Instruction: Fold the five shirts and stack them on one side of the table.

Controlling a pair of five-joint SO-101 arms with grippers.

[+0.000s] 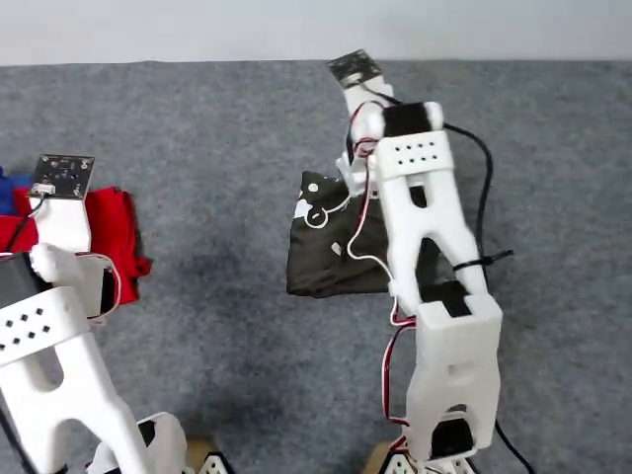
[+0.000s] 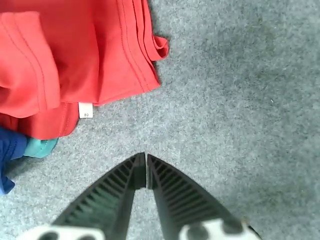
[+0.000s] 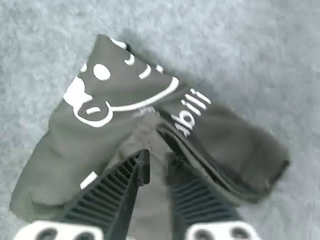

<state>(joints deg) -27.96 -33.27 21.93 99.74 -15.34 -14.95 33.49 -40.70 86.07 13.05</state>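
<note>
The right gripper [image 3: 157, 164] hovers empty above the dark shirt [image 3: 115, 115] mid-table, fingers nearly closed; the left gripper [image 2: 146, 162], closed and empty, sits beside the red shirt [image 2: 75, 55] at 9 o'clock; the left wrist view adds teal cloth [image 2: 41, 146] beneath.

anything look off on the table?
Yes. The black shirt lies askew and bunched below the right claw. Elsewhere, the red shirt sits rumpled, with the blue shirt and teal shirt poking out beneath.
</note>
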